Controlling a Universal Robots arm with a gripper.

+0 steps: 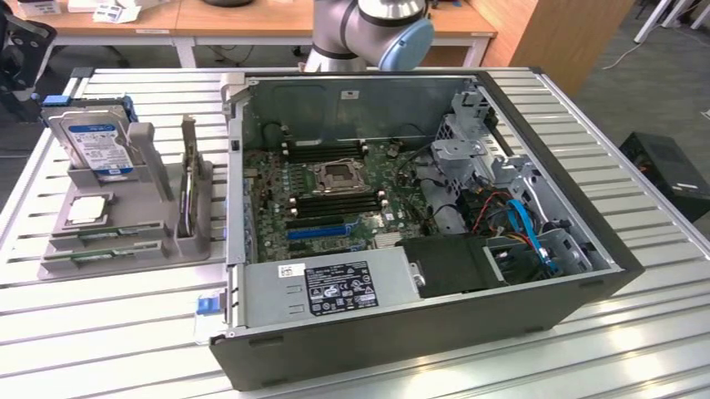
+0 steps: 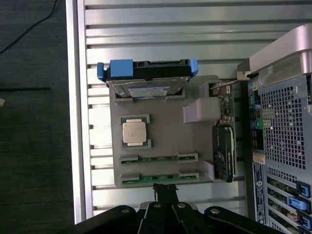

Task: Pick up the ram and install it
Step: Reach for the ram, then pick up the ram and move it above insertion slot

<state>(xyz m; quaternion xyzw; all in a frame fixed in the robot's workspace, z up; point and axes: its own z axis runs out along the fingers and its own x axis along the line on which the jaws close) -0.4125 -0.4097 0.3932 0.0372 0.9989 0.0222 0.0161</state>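
Observation:
Two ram sticks, thin green boards, lie side by side in slots of a grey holder (image 1: 66, 266) on the exterior view's left: one ram stick (image 1: 108, 235) and a second ram stick (image 1: 100, 255). The wrist view looks down on both, the inner ram stick (image 2: 158, 158) and the outer ram stick (image 2: 158, 179). My gripper (image 2: 165, 189) is shut with nothing in it, well above the holder, its dark tips showing just past the outer stick. The open computer case (image 1: 533, 307) lies beside the holder, with black memory slots (image 1: 332, 204) around the CPU socket (image 1: 336, 175).
The holder also carries an upright hard drive (image 1: 98, 143), a square silver CPU chip (image 1: 86, 211) and an upright card (image 1: 191, 195). The slatted metal table (image 1: 111, 332) extends around the case. The arm's base (image 1: 372, 29) stands behind the case. A blue slot (image 1: 316, 231) sits on the motherboard.

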